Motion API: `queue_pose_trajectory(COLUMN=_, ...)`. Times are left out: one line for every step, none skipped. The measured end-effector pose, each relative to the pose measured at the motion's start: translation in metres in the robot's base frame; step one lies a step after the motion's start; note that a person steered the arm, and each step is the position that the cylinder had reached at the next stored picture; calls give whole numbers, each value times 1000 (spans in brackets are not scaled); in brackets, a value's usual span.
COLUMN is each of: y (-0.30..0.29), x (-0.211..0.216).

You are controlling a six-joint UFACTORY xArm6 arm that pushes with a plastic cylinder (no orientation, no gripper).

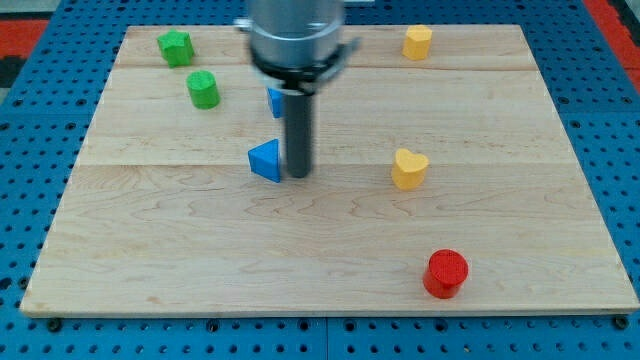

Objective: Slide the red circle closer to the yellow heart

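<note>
While the red circle (445, 273) sits near the board's bottom right, well below the yellow heart (409, 168), my tip (298, 176) stands upright just right of the blue triangle (266, 160); it holds nothing. Wooden board (200, 260) lies on blue pegboard (30, 110).

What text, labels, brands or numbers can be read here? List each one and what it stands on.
None: no readable word, number, brand or sign shows anywhere in the camera view.
The wooden board, the red circle, the yellow heart, the blue triangle and the green blocks are plain.
My tip and its blurred mount carry no legible marking.
</note>
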State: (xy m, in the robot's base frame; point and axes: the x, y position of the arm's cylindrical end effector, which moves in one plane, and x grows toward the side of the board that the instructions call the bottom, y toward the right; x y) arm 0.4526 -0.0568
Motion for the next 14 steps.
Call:
queue_pose_trajectory(y=-76, x=-14)
queue_pose_trajectory(y=-115, x=-29)
queue_pose_trajectory(y=-133, x=-33)
queue_pose_trajectory(y=-32, x=3)
queue_pose_trajectory(y=34, x=56)
queue_pose_trajectory(y=95, x=115)
queue_pose_trajectory(y=131, x=164)
queue_pose_trajectory(y=191, x=159)
queue_pose_trajectory(y=219, x=132)
queue_pose_trajectory(y=232, x=91)
queue_pose_trajectory(y=253, x=65)
queue_pose_trajectory(y=288, x=93)
queue_pose_trajectory(y=244, x=113)
queue_pose_trajectory(y=186, x=103)
